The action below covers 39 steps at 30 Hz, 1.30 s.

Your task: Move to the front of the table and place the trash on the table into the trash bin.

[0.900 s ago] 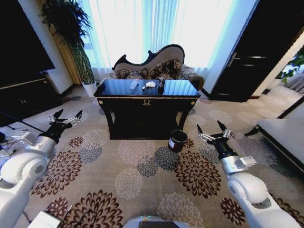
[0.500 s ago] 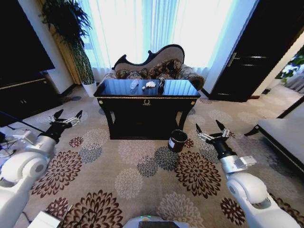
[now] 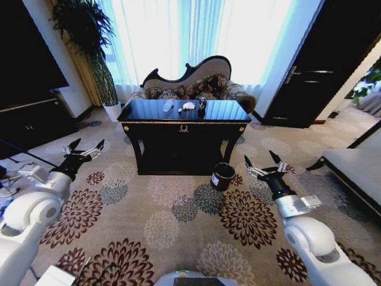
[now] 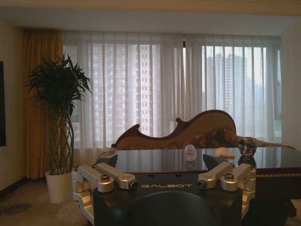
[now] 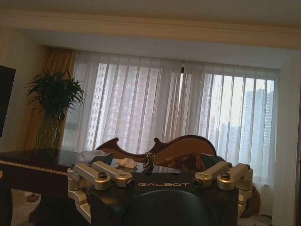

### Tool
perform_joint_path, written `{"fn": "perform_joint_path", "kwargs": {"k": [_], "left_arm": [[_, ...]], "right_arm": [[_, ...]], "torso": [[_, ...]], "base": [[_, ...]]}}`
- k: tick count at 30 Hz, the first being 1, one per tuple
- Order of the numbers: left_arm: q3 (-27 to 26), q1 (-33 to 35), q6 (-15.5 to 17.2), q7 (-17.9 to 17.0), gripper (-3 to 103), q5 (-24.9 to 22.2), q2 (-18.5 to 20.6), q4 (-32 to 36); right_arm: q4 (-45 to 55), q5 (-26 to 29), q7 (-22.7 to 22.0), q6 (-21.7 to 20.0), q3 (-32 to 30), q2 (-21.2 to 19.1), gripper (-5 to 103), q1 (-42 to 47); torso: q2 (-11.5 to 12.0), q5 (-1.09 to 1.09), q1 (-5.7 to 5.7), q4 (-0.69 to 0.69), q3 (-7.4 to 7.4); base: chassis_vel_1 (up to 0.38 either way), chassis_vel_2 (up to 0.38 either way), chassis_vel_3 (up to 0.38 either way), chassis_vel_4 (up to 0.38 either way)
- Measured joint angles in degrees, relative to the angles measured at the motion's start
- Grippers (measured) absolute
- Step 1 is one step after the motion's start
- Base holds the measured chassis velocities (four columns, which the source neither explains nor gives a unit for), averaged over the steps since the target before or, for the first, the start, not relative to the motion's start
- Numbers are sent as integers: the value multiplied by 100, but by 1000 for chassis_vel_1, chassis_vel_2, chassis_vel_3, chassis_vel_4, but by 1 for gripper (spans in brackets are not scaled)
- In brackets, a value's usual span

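Trash [image 3: 188, 106] on table [image 3: 182, 122]; left end effector [image 3: 85, 147] and right end effector [image 3: 262, 162] wide open, empty.

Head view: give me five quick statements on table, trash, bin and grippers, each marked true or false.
1. The trash bin stands on the carpet by the table's front right leg. True.
2. The white tissue wad lies inside the bin. False: it lies on the tabletop.
3. The left gripper is shut on a wrapper. False: it is open and empty.
4. The right gripper hangs open, right of the bin. True.
5. A curved-back sofa stands behind the table. True.
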<state>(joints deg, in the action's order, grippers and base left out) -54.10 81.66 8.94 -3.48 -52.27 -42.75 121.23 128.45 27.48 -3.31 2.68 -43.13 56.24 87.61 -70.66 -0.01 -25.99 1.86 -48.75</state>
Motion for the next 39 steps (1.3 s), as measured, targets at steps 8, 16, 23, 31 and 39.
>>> {"fn": "perform_joint_path", "kwargs": {"k": [8, 16, 23, 31, 39], "left_arm": [[39, 22, 0, 0, 100, 44, -41, 21], [40, 27, 0, 0, 100, 38, -24, 20], [40, 34, 0, 5, 100, 36, -34, 22], [59, 41, 0, 3, 100, 42, -90, 26], [58, 71, 0, 2, 100, 55, -102, 44]], "right_arm": [[22, -8, 32, 11, 13, 40, 100, 33], [30, -9, 66, 15, 13, 52, 100, 52], [39, -14, 90, 6, 30, 56, 100, 63], [46, -18, 98, -6, 14, 46, 100, 100], [69, -17, 98, -13, 15, 72, 100, 111]], "torso": [[0, 0, 0, 1, 0], [1, 0, -4, 0, -1], [1, 0, -2, 1, -1], [1, 0, -1, 0, 0], [1, 0, -2, -1, -1]], "base": [[-120, 115, 106, -125], [-186, 197, 206, -195], [-181, 167, 169, -181], [-157, 173, 162, -163], [-191, 187, 184, -191]]}}
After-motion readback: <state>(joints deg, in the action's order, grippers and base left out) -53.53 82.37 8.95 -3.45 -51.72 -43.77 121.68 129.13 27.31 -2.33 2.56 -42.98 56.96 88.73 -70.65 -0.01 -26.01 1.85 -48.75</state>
